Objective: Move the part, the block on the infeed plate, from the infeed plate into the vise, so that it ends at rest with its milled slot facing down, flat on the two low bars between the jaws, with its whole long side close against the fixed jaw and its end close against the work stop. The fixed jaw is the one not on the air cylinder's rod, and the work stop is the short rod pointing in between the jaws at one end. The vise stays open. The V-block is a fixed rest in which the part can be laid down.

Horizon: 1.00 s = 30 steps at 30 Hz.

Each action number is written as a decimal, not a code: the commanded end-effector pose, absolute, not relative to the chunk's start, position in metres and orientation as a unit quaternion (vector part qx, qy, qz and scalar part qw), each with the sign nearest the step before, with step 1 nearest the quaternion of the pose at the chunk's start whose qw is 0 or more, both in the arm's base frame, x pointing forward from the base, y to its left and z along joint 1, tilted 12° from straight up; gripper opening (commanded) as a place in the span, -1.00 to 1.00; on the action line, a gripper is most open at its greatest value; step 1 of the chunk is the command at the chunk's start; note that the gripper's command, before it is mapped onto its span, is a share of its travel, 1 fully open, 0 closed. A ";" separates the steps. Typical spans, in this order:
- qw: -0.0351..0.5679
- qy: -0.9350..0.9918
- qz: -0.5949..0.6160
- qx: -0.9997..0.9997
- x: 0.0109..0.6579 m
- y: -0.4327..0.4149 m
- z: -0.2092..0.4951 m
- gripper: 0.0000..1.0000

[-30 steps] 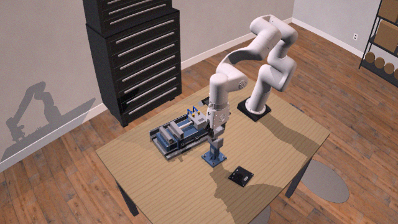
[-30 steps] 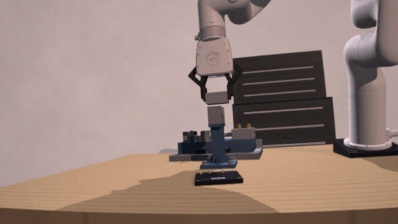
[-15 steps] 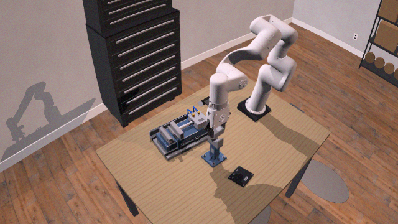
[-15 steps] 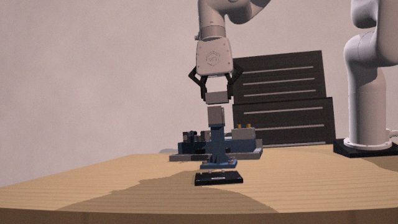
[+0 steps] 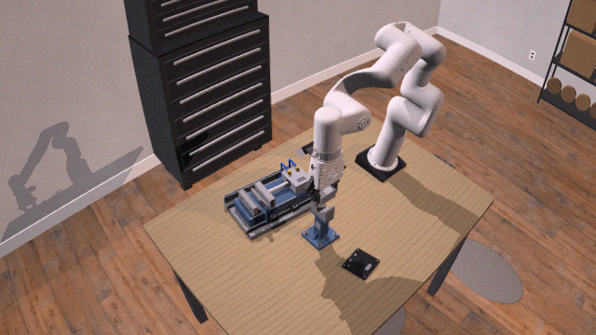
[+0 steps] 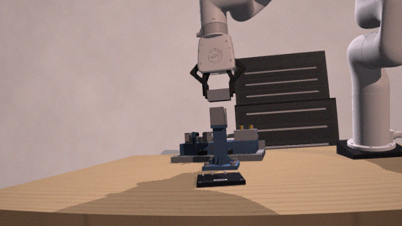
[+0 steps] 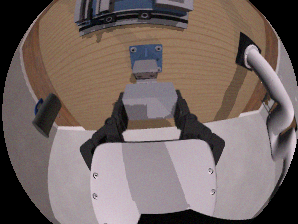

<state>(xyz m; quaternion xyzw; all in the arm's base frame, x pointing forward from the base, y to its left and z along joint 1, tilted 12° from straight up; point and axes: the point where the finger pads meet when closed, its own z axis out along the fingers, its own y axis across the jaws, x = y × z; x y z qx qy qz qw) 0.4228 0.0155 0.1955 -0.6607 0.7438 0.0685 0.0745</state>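
Wooden table [image 5: 261,279] | gripper [image 6: 218,91] clamped on grey part [image 6: 219,95], held in air directly above V-block [image 6: 218,117], not touching | vise [image 5: 265,202] beyond, jaws apart | infeed plate [image 6: 220,180] bare
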 end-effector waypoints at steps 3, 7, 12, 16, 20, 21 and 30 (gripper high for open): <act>0.076 0.744 0.067 -0.661 0.424 0.014 0.203 -1.00; 0.076 0.744 0.067 -0.661 0.424 0.013 0.209 -1.00; 0.076 0.744 0.067 -0.661 0.424 0.011 0.217 -1.00; 0.076 0.744 0.067 -0.661 0.423 0.010 0.222 -1.00; 0.076 0.744 0.067 -0.661 0.423 0.009 0.225 -1.00; 0.076 0.744 0.067 -0.661 0.423 0.009 0.226 -1.00; 0.076 0.744 0.067 -0.661 0.423 0.007 0.235 -1.00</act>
